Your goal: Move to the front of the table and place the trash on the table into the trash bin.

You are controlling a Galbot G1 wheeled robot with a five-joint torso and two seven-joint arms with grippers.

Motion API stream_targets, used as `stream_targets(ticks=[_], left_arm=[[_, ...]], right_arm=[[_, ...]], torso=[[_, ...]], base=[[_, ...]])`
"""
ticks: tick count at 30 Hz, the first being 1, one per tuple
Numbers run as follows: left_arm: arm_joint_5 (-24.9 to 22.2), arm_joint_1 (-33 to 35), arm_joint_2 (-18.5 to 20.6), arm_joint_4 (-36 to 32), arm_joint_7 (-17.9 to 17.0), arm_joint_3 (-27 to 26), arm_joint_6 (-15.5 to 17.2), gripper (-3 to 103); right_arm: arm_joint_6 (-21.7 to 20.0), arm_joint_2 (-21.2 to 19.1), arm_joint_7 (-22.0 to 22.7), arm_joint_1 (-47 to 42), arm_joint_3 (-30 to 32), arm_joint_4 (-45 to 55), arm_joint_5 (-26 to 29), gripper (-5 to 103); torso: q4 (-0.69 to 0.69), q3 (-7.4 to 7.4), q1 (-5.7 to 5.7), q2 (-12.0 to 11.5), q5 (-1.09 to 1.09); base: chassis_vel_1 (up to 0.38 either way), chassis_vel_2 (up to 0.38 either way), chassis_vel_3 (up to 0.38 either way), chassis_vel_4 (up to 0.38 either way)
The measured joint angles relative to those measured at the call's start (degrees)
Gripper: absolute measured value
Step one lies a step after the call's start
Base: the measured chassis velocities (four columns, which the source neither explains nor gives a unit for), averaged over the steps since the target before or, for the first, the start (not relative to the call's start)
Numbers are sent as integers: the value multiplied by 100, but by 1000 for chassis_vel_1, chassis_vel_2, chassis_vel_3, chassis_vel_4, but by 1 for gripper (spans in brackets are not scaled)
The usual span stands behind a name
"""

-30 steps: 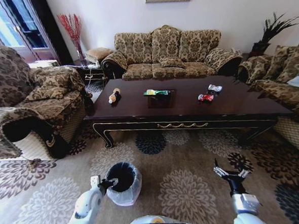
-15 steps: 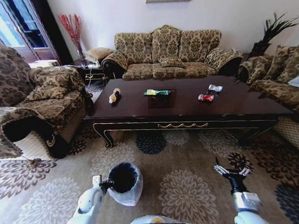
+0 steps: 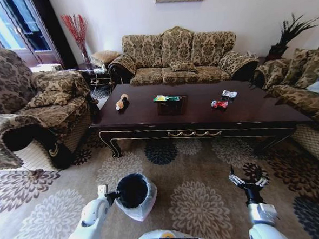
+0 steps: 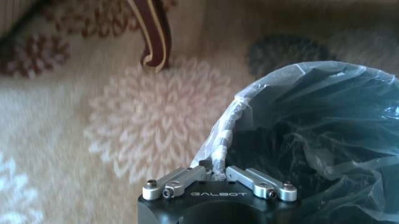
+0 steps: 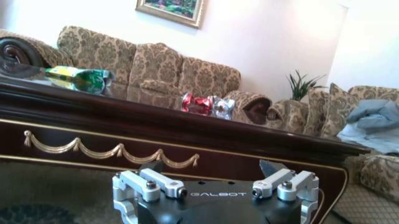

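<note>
The dark glossy table stands ahead, across the carpet. On it lie a tan-orange bottle, a green-yellow bottle, a red crushed can and a silver-white crushed can. The black trash bin with its white liner sits on the carpet close to me, tilted. My left gripper is shut on the bin's rim; its own tips pinch the liner edge. My right gripper hangs open over the carpet, low before the table's apron, and empty. The green-yellow bottle and red can show on top.
Patterned sofas ring the table: an armchair on the left, a long sofa behind, another sofa on the right. A curved table leg stands near the bin. Floral carpet lies between me and the table.
My left gripper has drawn the bin a little to the right and toward me, tipping it more. The right gripper has barely shifted. The trash on the table has not moved.
</note>
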Motion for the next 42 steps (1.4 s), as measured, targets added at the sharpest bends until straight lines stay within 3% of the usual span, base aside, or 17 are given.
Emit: stream_targets(ticks=[10, 16, 21, 33, 42], left_arm=[[160, 533, 43, -1436, 13, -447, 4, 0], [222, 932, 28, -2998, 33, -836, -20, 0], [133, 1073, 161, -3632, 18, -997, -15, 0], [163, 1309, 35, -3666, -214, -925, -470, 0], [-112, 1308, 28, -3667, -342, -911, -498, 0]], right_arm=[[-389, -261, -165, 270, 53, 335, 263, 100], [-750, -448, -300, 346, 104, 676, 376, 100], [-837, -463, -274, 388, 85, 754, 346, 100], [-781, -506, -269, 325, 98, 787, 328, 100], [-783, -499, -236, 327, 101, 864, 330, 100]], torso=[[2, 0, 0, 1, 1], [2, 0, 0, 2, 2], [0, 0, 0, 3, 4], [1, 20, 17, 38, 2], [1, 148, 89, 240, 1]], base=[[0, 0, 0, 0], [0, 0, 0, 0], [0, 0, 0, 0], [0, 0, 0, 0], [0, 0, 0, 0]])
